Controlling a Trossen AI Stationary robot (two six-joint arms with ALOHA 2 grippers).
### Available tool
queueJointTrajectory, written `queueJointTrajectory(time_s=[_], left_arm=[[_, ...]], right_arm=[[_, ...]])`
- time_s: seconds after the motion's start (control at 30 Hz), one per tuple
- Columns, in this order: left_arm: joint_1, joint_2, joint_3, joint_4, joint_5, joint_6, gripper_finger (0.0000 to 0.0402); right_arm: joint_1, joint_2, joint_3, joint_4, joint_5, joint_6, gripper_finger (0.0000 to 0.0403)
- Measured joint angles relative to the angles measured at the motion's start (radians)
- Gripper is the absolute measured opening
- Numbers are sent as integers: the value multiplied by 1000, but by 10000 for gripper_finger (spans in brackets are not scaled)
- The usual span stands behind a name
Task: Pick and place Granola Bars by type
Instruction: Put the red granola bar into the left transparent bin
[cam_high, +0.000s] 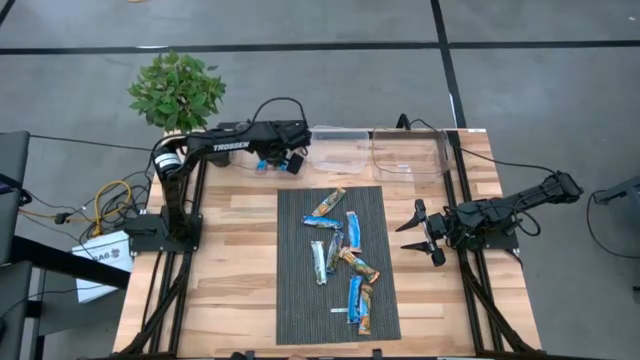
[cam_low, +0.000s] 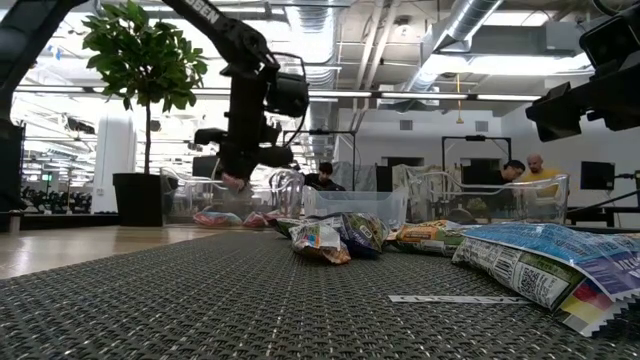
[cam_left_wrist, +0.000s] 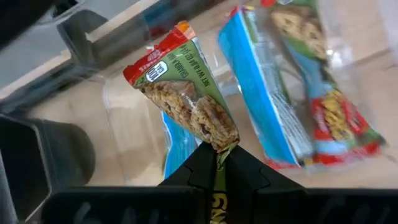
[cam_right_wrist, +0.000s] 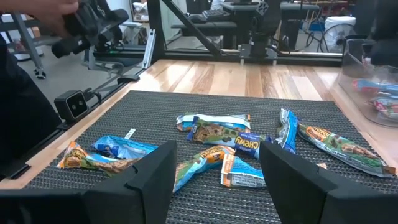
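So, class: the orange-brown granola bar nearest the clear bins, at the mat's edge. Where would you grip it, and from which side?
Probably from straight above, pinching across its narrow width at mid-length. The orange-brown bar lies flat and diagonal on the mat, so turn the right tool square to its long axis; a blue bar crowds one end.

A grey floor (cam_high: 300, 25) crossed by dark lines, a potted plant (cam_high: 176, 90), and exposed ceiling ducts (cam_low: 455, 25).
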Motion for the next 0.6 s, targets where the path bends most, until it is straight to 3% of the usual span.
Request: queueJointTrajectory(time_s=[0.6], left_arm=[[31,-1,-31,92,29,41,32]], right_arm=[[0,0,0,0,0,0,221]])
